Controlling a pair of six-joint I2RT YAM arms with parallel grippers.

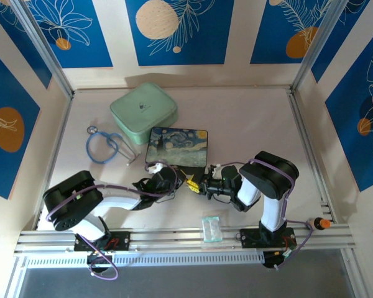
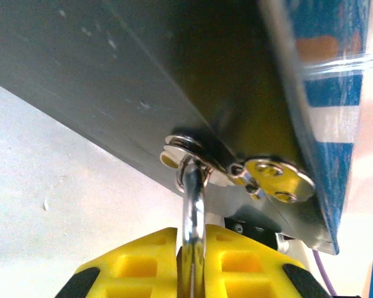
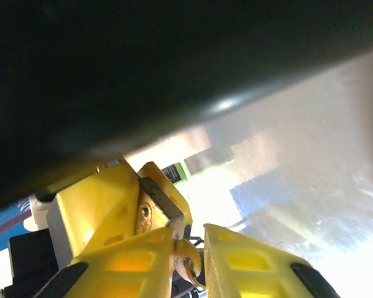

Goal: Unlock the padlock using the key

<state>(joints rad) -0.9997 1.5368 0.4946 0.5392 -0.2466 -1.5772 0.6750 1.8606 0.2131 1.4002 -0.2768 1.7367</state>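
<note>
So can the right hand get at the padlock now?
Likely yes: the left hand holds the padlock at the box's clasp, and the right hand, gripping the key, faces it with nothing between.

Padlock (image 2: pixel 193 211) on clasp (image 2: pixel 275 178) of box (image 1: pixel 177 146), in left gripper (image 1: pixel 183 182) — key (image 3: pixel 188 257) in right gripper (image 1: pixel 199 186), just right of it. Case (image 1: pixel 143 112) beyond box; packet (image 1: pixel 211 228) behind right gripper, on surface (image 1: pixel 255 124).

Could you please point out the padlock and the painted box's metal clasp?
Silver-shackled padlock (image 2: pixel 193 211): left wrist view, on the shackle.
Painted box's round metal clasp (image 2: pixel 277 178): left wrist view, its plate.
</note>
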